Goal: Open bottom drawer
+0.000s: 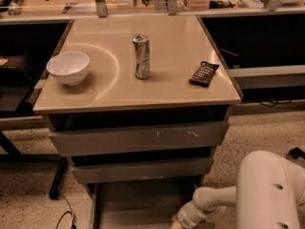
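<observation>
The bottom drawer (pixel 143 204) stands pulled out toward me under the other two, and its flat grey inner floor shows. Its slim front panel lies below the picture's lower edge, out of view. My gripper (pixel 177 222) sits at the drawer's front right, at the very bottom of the view, on the end of my white arm (pixel 214 202). Most of the gripper is cut off by the picture's edge. Above are the mid-sized drawer front (pixel 143 170) and the tallest drawer front (pixel 138 136) with pale scratch marks.
On the beige cabinet top (pixel 171 89) stand a white bowl (pixel 68 67), a silver can (pixel 141 56) and a dark snack packet (pixel 204 73). My white arm housing (pixel 271 194) fills the lower right. Dark desk legs (pixel 57 178) and a cable are at the left.
</observation>
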You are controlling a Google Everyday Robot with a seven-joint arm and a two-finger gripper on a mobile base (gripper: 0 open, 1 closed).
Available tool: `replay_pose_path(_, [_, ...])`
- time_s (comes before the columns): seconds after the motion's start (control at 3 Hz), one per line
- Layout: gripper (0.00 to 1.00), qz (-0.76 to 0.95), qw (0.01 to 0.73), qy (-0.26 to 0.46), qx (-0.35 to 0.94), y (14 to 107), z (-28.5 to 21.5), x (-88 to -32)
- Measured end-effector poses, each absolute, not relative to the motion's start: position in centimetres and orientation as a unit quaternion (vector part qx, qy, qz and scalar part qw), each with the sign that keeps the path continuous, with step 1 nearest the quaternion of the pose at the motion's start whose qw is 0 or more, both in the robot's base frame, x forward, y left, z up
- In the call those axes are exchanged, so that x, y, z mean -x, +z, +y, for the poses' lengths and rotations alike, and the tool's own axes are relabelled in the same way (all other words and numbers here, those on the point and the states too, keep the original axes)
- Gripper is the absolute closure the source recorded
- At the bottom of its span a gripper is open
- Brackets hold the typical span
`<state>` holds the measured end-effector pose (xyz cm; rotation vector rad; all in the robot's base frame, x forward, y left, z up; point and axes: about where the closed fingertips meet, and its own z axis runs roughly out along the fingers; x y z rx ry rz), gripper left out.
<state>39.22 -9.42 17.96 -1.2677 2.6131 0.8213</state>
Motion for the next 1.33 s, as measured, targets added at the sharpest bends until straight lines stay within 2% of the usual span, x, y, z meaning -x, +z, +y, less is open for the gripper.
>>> replay_pose_path(0.33, [0.11,0.864,0.062,0.272,0.419,17.96,-9.42,-39.22])
replay_pose_path(0.67, [0.0,0.864,0.062,0.272,0.419,17.96,-9.42,-39.22])
replay_pose_path(1.33, [0.0,0.867,0.049,0.272,0.415,17.75,-9.53,-38.88])
